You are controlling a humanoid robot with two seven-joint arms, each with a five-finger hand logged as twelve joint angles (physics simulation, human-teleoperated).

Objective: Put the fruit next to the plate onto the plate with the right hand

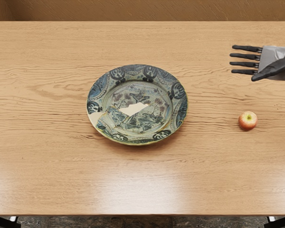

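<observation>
A small red and yellow apple (pixel 248 120) rests on the wooden table, to the right of a round blue patterned plate (pixel 99 90) that lies near the table's middle. Nothing lies on the plate. My right hand (pixel 249 64) comes in from the right edge, above and behind the apple and well apart from it. Its dark fingers (pixel 243 56) are stretched out flat toward the left, thumb below them, and they hold nothing. The left arm does not show.
The wooden table (pixel 47 156) fills the view, with its front edge near the bottom and its back edge near the top. Bare wood separates the plate from the apple.
</observation>
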